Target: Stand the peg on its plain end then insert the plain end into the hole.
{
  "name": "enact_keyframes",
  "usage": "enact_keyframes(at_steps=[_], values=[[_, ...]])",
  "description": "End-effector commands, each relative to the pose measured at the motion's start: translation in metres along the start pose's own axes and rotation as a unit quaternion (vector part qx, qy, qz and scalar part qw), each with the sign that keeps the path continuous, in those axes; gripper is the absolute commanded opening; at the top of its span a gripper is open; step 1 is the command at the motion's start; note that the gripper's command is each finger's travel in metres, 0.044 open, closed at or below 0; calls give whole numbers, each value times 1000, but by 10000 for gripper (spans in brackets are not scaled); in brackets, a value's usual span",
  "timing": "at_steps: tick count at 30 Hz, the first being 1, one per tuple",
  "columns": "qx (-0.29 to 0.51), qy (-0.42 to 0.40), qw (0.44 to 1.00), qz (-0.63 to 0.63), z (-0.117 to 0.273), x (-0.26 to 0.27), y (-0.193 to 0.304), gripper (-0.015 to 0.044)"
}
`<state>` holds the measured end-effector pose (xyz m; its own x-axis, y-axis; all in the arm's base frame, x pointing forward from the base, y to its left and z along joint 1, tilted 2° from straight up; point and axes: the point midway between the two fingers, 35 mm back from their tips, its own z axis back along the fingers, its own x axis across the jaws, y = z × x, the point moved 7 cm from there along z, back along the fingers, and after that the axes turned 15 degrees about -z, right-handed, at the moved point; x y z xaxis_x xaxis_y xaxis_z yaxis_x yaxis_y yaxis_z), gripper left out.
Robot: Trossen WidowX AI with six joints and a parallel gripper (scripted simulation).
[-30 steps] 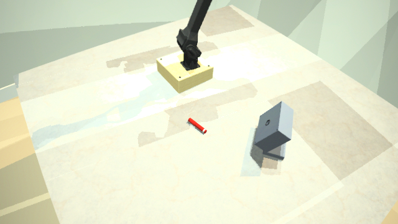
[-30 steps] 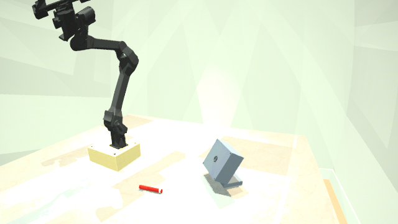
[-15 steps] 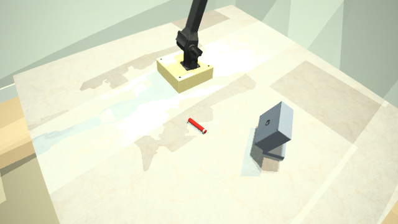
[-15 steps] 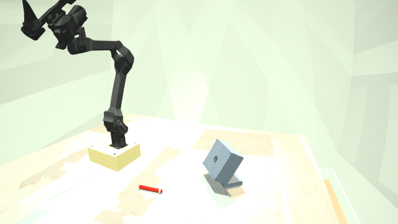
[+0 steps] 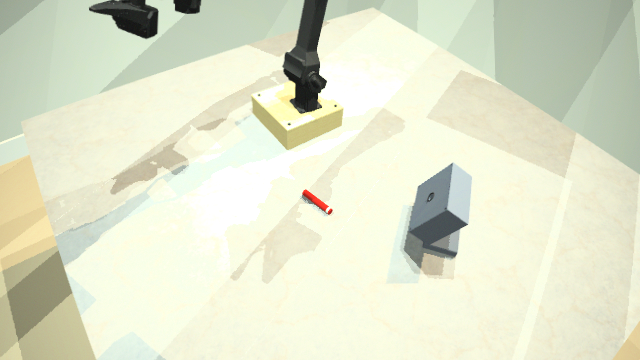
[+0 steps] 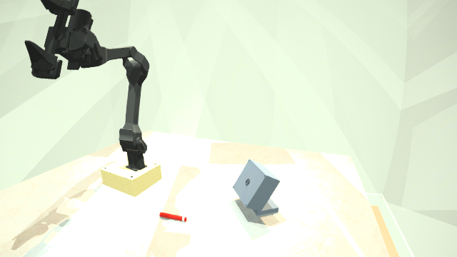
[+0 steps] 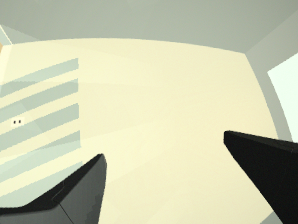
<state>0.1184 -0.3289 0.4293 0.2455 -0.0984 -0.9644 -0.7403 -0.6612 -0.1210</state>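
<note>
The red peg (image 5: 315, 200) (image 6: 171, 216) lies on its side on the table, apart from the panel. Its white band (image 5: 329, 211) (image 6: 183, 219) is at the end nearer the panel. The grey sloped panel (image 5: 436, 212) (image 6: 251, 190) has one dark, empty-looking hole (image 5: 430, 197) (image 6: 247, 182) in its tilted face. My gripper (image 6: 34, 22) (image 7: 166, 148) is wide open and empty. It is high in the air, far above and away from the peg. In the top view it is partly cut off by the top edge. The wrist view shows neither peg nor panel.
The arm's yellow base block (image 5: 312, 131) (image 6: 118, 183) stands on the table (image 5: 375, 310) (image 6: 303, 214), behind the peg in the top view. The panel's foot (image 5: 448, 251) (image 6: 269, 211) rests on the table under its raised block. Patchy shadows and bright glare cross the table top.
</note>
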Motion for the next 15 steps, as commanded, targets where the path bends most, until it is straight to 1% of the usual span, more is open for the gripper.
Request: enact_keyframes(at_steps=[1,8,15], values=[[1,-42,998,-48,-9,23,-7,440],[1,-127,983,-131,-22,66,-28,440],[8,-218,955,-202,-28,109,-54,440]])
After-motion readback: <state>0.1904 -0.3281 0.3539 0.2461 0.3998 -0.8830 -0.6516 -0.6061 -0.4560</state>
